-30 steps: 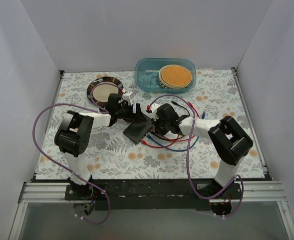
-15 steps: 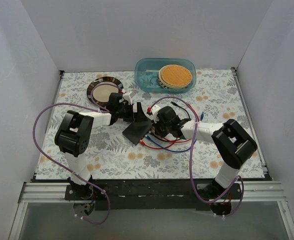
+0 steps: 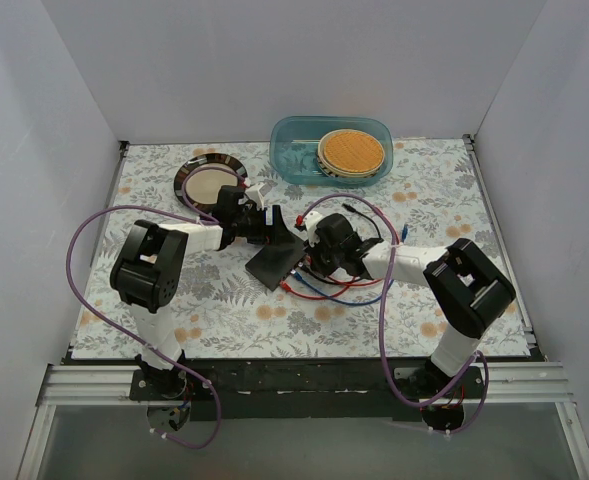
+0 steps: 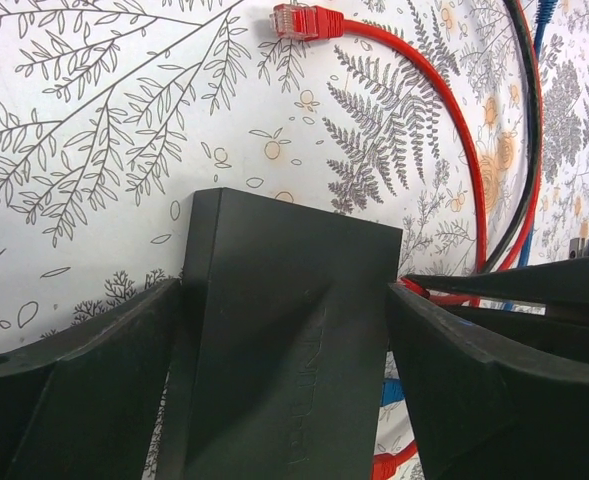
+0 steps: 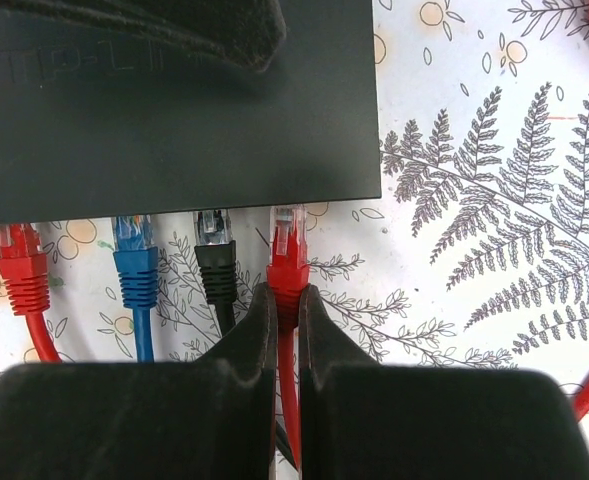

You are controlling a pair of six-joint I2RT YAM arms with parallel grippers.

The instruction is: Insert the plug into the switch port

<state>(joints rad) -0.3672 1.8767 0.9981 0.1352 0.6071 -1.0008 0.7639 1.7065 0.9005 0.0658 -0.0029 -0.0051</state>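
The red plug is clenched in the right pincer, its clear tip touching the near edge of the dark grey box, which is grasped mid-worktop by the left pincer.

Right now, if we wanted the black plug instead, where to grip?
Take the black plug by its boot, behind the clear tip, from the cable side. It lies flat, tip toward the switch, blue plug and held red plug close beside it, so room looks tight.
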